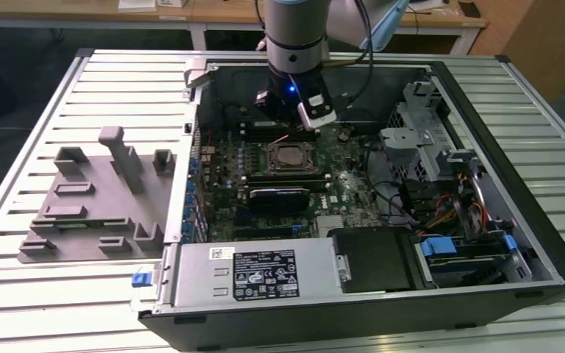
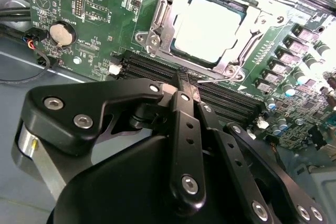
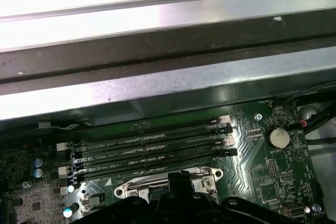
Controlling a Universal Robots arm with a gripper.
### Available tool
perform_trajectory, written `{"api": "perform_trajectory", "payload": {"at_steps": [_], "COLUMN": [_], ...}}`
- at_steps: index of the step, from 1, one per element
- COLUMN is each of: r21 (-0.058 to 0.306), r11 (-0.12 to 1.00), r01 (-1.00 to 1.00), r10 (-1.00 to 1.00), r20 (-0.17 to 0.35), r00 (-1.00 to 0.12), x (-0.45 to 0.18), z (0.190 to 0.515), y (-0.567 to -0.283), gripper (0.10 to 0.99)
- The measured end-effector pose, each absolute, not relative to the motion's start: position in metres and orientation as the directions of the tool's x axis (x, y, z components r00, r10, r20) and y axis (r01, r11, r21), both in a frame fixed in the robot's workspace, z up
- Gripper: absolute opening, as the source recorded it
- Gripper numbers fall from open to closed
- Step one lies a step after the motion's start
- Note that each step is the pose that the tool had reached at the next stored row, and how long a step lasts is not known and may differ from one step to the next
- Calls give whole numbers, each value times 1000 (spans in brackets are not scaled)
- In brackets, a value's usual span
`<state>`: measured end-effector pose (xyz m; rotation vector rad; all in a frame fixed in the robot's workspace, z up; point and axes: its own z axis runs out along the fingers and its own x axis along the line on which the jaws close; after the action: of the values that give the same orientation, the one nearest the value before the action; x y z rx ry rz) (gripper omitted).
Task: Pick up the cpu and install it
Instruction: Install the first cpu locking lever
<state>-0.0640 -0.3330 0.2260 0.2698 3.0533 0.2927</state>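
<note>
Gripper (image 2: 190, 85) fingers come together to a narrow tip in the second wrist view, pressed shut with nothing visible between them. The cpu (image 2: 207, 27) already lies in the socket frame (image 2: 157, 11) on the motherboard (image 2: 89, 3), its pale metal top showing flat and square inside the frame's opening. The closed tip sits just beside the socket's near edge, over the memory slots (image 2: 147, 65) and close to the thin metal lever (image 2: 218, 81) that runs along that side.

Judging from this, the chip is seated and the work in hand concerns the frame or lever. Doing it well would mean keeping the tip off the chip's top and off the slot clips, and pushing only on the lever wire.

In the exterior view the arm (image 1: 297, 33) comes down nearly vertical into the open computer case (image 1: 518, 243), wrist directly above the socket. The grey fixture tray (image 1: 96, 195) lies well away from the socket, outside the case on the exterior view's left.
</note>
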Motion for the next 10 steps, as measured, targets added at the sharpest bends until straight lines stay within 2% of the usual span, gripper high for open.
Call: {"api": "perform_trajectory", "payload": {"at_steps": [10], "r21": [192], "r11": [967], "r01": [169], "r10": [181], "r20": [-47], "r00": [-982], "x": [-64], "z": [222], "y": [-328], "gripper": [106]}}
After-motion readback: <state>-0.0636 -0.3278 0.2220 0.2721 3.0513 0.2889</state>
